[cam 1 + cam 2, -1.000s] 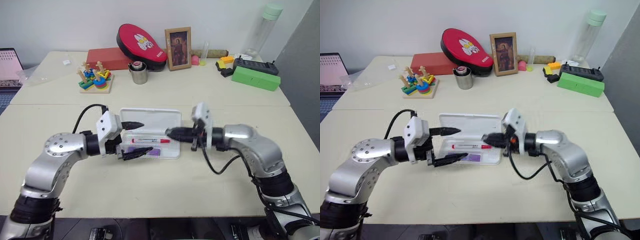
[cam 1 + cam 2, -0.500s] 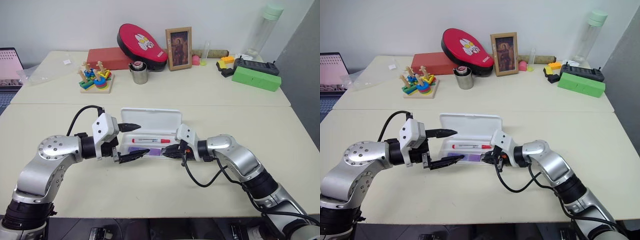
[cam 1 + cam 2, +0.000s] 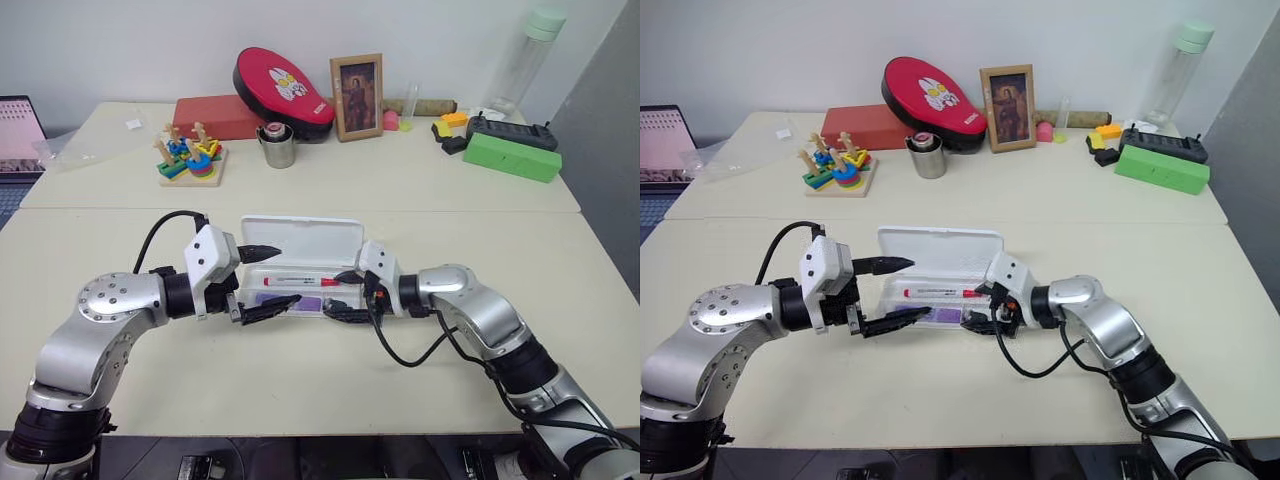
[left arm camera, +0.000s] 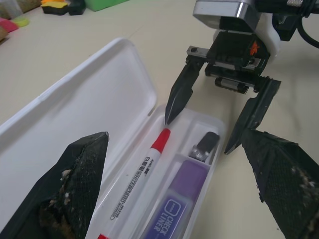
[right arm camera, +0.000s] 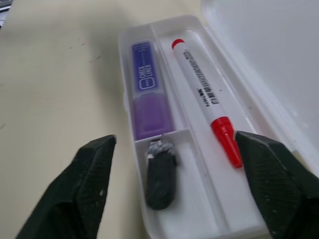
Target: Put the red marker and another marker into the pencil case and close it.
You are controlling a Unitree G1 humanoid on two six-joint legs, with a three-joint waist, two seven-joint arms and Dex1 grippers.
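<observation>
Lid up, the pencil case [image 3: 300,262] lies open on the table [image 3: 300,380] between the two grippers. In its long back compartment rests the red marker [image 5: 204,102]; in front of it lies the purple highlighter [image 5: 147,89], with a small dark grey block [image 5: 160,174] in the short compartment at its end. The left gripper [image 3: 262,282] hovers at the case's left end, fingers spread wide and empty. The right gripper [image 4: 219,117] sits at the case's right end, fingers apart, holding nothing.

In the pencil case [image 3: 300,240]: one red marker [image 3: 300,281], one purple highlighter [image 3: 290,300], one small dark block [image 5: 160,179].
</observation>
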